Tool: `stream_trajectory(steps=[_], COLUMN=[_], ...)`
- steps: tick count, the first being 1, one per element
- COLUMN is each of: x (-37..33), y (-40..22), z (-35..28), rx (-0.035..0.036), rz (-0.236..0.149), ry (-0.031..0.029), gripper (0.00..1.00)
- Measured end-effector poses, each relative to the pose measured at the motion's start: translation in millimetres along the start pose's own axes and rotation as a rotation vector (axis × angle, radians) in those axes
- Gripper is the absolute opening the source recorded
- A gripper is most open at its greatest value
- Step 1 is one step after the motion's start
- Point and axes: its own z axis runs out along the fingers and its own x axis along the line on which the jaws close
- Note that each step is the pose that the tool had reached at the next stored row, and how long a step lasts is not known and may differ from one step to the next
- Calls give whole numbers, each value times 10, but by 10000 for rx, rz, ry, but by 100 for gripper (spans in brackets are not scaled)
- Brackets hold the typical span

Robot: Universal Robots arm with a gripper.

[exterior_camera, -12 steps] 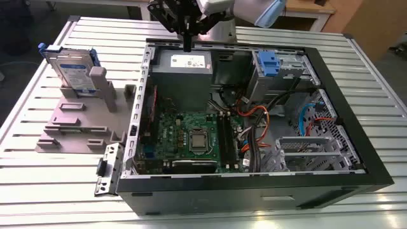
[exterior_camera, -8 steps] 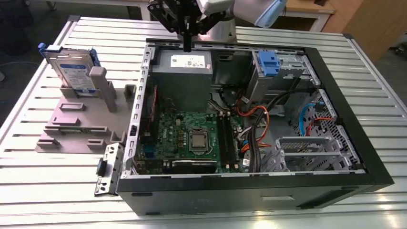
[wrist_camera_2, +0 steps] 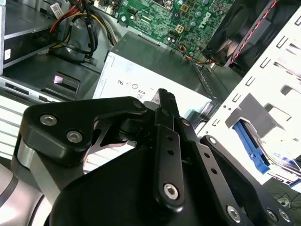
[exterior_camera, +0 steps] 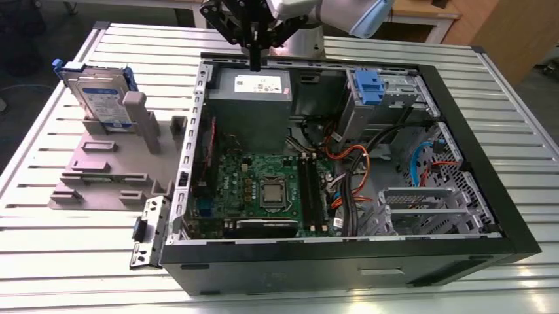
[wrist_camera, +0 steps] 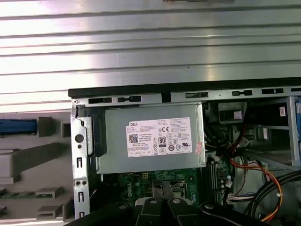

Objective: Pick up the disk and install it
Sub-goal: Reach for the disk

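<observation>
Hanging above the far edge of the case (exterior_camera: 515, 243), right over the power supply (exterior_camera: 249, 91), with the gripper (exterior_camera: 254, 64) closed on itself and carrying nothing. In the second wrist view, black fingers (wrist_camera_2: 165, 122) pressed together, tip toward the supply.

Well apart from there, the disk (exterior_camera: 98, 98): upright on its edge in the grey holder (exterior_camera: 96, 176), near the far corner of the table (exterior_camera: 52, 275) on the exterior view's left, untouched. Not yet picked up, so probably the reaching step.

To do it well: spread the jaws early, while high above the posts (exterior_camera: 135, 108). Approach from straight above, along the thin top edge of the disk. Grip on the blue bracket (exterior_camera: 125, 77) or the metal sides, likely firmer than the label face. Lift vertically until free of the posts, to avoid tipping the holder.

Inside the case: the power supply at the far edge, the motherboard (exterior_camera: 262, 186) in the middle, orange and black cables (exterior_camera: 349, 157) beside it, a bay with a blue carrier (exterior_camera: 367, 88) at the far corner on the exterior view's right, a bare metal cage (exterior_camera: 419, 209) toward the near edge. In the holder: the disk alone, between the posts.
</observation>
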Motion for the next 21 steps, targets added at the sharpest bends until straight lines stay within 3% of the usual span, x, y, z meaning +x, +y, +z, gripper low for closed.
stream_trajectory(steps=[9,21], x=[57,83], y=[-5,-7], z=[6,7], rx=[1,1], rz=[0,0], ry=[1,3], gripper=[11,11])
